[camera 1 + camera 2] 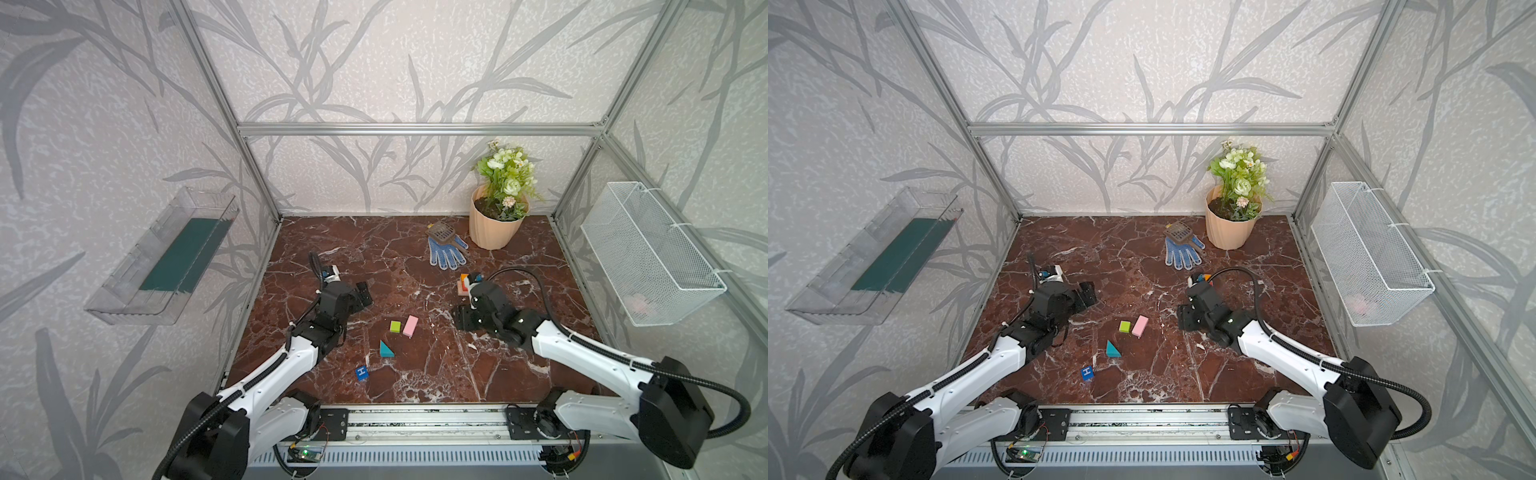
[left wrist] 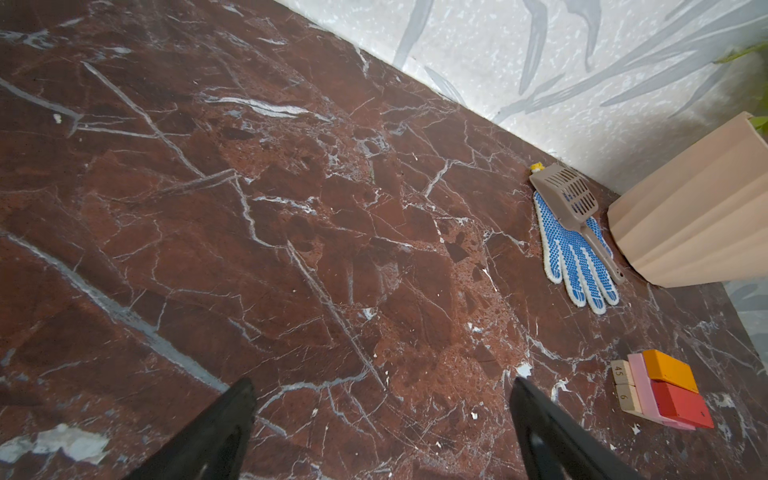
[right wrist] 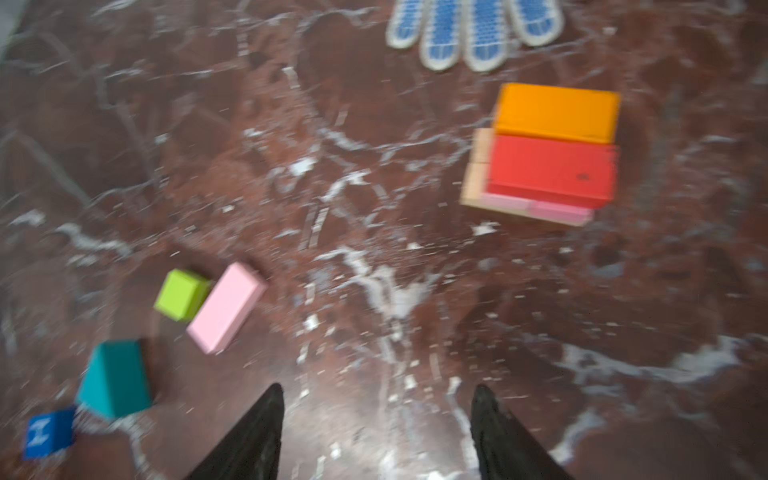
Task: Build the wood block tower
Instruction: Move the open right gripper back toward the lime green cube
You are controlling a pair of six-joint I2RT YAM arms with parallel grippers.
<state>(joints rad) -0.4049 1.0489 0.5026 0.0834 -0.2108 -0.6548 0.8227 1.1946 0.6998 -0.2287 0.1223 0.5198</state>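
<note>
Looking down on the dark red marble desk (image 1: 436,374), I see a low, unfinished tower (image 1: 462,284) towards the right, partly hidden behind my right arm. The right wrist camera shows it better: tan bars (image 3: 478,166) at the bottom, a pink layer (image 3: 540,210) across them, then an orange block (image 3: 557,112) and a red block (image 3: 550,170) side by side on top.

Four loose blocks lie on the desk between my two arms, well apart from the tower. They are a pink block (image 1: 410,325), a lime cube (image 1: 395,326) just beside its long side, a teal wedge (image 1: 385,350) nearer me, and a blue cube (image 1: 362,372) with a white H, nearest me.

The right fingers (image 3: 253,440) are spread apart with nothing between them, hovering over bare desk. The left fingers (image 2: 212,436) are spread wide, also empty.

In both top views the pink block lies to the left of the right fingers, its long axis slanting from near-left to far-right. Both arms look about equally near it. I judge the right arm the better choice, since the tower is on its side.
</note>
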